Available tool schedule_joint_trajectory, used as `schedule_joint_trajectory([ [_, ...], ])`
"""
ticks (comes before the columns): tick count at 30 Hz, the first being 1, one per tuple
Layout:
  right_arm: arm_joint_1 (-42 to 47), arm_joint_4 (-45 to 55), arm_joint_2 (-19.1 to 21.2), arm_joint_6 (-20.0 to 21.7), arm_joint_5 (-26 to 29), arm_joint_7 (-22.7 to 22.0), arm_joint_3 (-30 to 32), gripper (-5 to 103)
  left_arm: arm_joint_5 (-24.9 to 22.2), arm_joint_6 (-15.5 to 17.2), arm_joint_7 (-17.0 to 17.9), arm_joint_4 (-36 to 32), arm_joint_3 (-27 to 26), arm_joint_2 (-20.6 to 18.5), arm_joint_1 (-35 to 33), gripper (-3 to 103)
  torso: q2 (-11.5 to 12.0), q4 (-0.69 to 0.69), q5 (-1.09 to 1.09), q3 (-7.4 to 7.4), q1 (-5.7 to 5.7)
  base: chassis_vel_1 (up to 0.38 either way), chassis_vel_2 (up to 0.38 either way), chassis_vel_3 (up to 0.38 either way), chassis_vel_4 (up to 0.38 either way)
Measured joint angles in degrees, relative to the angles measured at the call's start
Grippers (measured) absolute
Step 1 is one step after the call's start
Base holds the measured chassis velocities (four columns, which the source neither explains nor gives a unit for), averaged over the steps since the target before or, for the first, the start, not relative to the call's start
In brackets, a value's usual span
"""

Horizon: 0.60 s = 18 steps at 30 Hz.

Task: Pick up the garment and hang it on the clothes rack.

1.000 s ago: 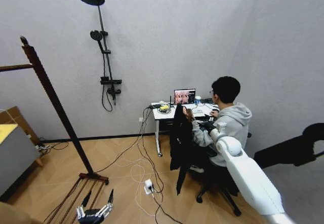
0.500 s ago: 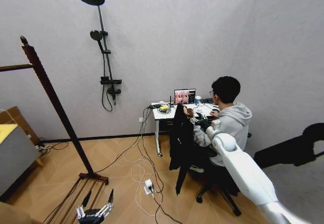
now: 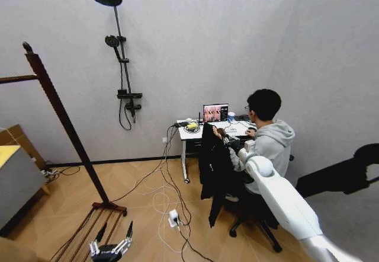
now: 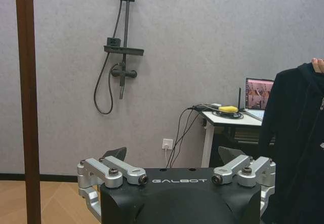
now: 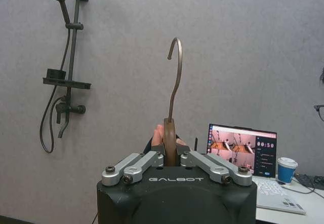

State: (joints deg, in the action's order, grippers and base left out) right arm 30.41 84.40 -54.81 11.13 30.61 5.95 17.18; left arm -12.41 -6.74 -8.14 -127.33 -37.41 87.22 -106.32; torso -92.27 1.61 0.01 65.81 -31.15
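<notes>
Grey wall behind; right end effector (image 5: 171, 155) pinching curved metal-hooked hanger (image 5: 173, 89), soft black garment (image 3: 213, 170) hanging; left end effector (image 4: 177, 171) spread

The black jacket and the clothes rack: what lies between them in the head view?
Bare wood floor and loose cables lie between the clothes rack and the black jacket, which the right gripper holds by its hanger.

shower set (image 3: 121, 54), desk (image 3: 195, 133) w/ laptop (image 3: 215, 112), cables (image 3: 163, 200)
</notes>
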Motion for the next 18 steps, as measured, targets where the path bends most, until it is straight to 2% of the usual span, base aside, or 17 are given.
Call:
schedule_joint_trajectory([
  [11, 4.01, 11.06, 2.44, 1.60, 2.66, -1.10, 3.40, 9, 0.00, 0.00, 0.00, 0.00, 0.00, 0.00, 0.00, 100, 0.00, 0.02, 0.00, -0.01, 0.00, 0.000, 0.000, 0.000, 0.000],
  [18, 8.21, 21.77, 4.01, 3.66, 5.82, -2.45, 5.25, 9, 0.00, 0.00, 0.00, 0.00, 0.00, 0.00, 0.00, 100, -0.01, 0.01, -0.01, -0.01, 0.01, 0.038, 0.047, 0.035, 0.043],
])
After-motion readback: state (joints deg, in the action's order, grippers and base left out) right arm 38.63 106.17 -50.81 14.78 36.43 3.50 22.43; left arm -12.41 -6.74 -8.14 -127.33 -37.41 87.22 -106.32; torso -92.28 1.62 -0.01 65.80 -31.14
